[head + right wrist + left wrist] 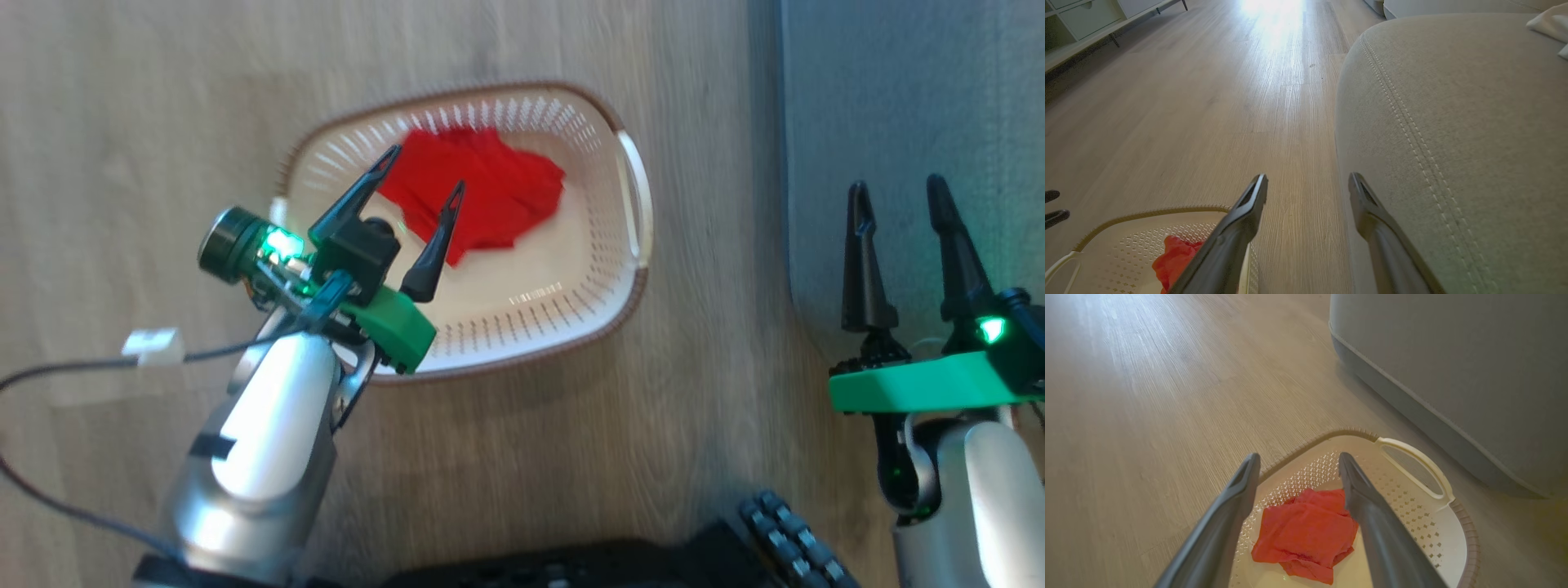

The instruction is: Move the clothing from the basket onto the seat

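A plain bright red piece of clothing (482, 192) lies crumpled in the cream basket (608, 269) on the wooden floor; it also shows as clothing (1306, 535) and clothing (1175, 259) in the wrist views. My left gripper (424, 171) hovers open above the basket's left half, fingers pointing at the red fabric, nothing between them (1298, 465). My right gripper (898, 192) stands open over the edge of the grey seat (914, 98), empty, well to the right of the basket. The seat's stitched corner (1453, 122) fills the right of the right wrist view.
The basket (1412, 465) sits close to the seat's side (1453, 375). A black cable with a white connector (155, 347) trails at the left. A dark part of my base (775, 531) shows at the bottom. A low white shelf unit (1094, 16) stands far off.
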`<state>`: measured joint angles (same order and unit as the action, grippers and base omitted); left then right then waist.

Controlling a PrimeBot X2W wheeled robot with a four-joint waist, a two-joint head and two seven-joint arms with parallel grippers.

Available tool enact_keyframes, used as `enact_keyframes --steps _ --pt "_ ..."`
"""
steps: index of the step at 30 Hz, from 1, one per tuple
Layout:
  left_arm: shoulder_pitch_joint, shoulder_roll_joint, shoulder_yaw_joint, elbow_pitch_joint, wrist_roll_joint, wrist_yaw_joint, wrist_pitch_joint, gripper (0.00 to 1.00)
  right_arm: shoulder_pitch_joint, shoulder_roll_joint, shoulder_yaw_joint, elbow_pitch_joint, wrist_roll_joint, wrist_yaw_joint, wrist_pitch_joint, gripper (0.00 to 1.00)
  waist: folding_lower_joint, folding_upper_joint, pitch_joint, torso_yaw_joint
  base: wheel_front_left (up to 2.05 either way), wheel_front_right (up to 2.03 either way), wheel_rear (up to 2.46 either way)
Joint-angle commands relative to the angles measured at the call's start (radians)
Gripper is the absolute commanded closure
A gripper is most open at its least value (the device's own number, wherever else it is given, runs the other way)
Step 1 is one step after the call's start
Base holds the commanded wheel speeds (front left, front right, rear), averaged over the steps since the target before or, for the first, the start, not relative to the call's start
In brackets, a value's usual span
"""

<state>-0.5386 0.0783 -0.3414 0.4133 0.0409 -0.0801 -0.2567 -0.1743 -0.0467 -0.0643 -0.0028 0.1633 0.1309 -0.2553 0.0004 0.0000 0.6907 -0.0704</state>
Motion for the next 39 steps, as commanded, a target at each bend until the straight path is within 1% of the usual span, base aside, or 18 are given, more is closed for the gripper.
enact_keyframes --steps 1,3,12,19,30,39 --pt "-0.013 0.028 0.007 0.007 0.011 -0.003 -0.005 0.0 0.011 -0.004 0.02 -0.041 0.01 0.0 -0.006 0.0 -0.0004 0.0 0.103 -0.064 0.0 0.0 0.0" --pt "-0.058 0.041 -0.025 0.073 0.028 -0.007 -0.005 0.0 0.009 -0.004 0.024 -0.06 0.022 0.0 -0.006 0.0 -0.0004 0.0 0.137 -0.082 0.0 0.0 0.0" --pt "-0.265 0.061 -0.108 0.346 0.059 -0.002 -0.005 0.0 -0.006 -0.004 0.062 -0.124 0.059 0.0 -0.006 0.0 -0.0004 0.0 0.256 -0.141 0.0 0.0 0.0" --pt "-0.373 0.058 -0.156 0.524 0.066 0.005 -0.005 0.0 0.007 -0.004 0.073 -0.142 0.072 0.0 -0.006 0.0 -0.0004 0.0 0.291 -0.157 0.0 0.0 0.0" --pt "-0.519 0.032 -0.219 0.721 0.071 -0.007 -0.005 0.0 0.038 -0.004 0.089 -0.183 0.075 0.0 -0.006 0.0 -0.0004 0.0 0.315 -0.174 0.0 0.0 0.0" --pt "-0.581 -0.002 -0.265 0.825 0.079 -0.007 -0.005 0.0 0.053 -0.004 0.096 -0.2 0.073 0.0 -0.006 0.0 -0.0004 0.0 0.328 -0.182 0.0 0.0 0.0"
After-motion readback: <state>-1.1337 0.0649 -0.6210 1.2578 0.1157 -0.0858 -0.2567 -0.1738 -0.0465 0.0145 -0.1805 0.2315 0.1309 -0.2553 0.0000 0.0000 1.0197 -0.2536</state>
